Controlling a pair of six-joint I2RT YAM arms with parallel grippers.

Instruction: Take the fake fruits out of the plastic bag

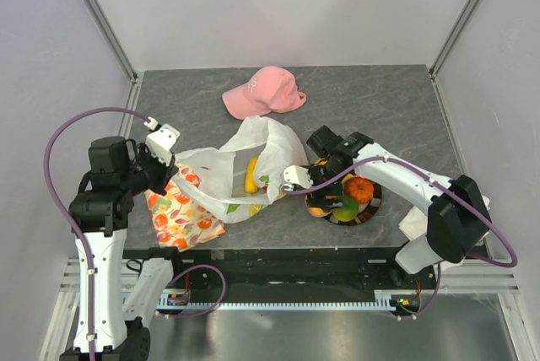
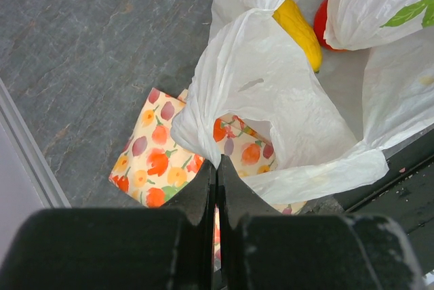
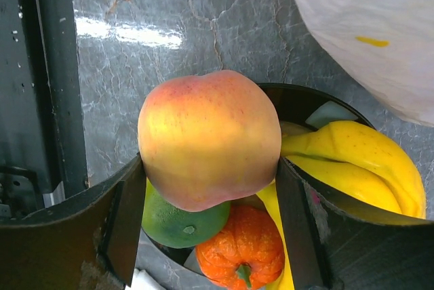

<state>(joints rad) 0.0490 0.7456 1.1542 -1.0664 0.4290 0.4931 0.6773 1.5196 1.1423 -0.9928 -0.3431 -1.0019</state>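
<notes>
The white plastic bag [image 1: 240,171] lies open at the table's middle, with a yellow banana [image 1: 251,174] inside. My left gripper [image 1: 171,172] is shut on the bag's twisted handle [image 2: 203,131] and holds it taut. The left wrist view shows the banana [image 2: 298,32] and a red fruit [image 2: 321,22] in the bag's mouth. My right gripper [image 3: 210,171] is shut on an orange-pink peach [image 3: 210,137], just above a black bowl [image 3: 298,100]. The bowl holds a green lime [image 3: 178,221], an orange pumpkin-like fruit [image 3: 241,249] and yellow bananas [image 3: 356,164].
A flat orange-flowered cloth [image 1: 181,211] lies under the bag's left end. A pink cap [image 1: 263,91] sits at the back. A white cloth [image 1: 413,222] lies by the right arm's base. The black bowl [image 1: 367,209] stands right of the bag.
</notes>
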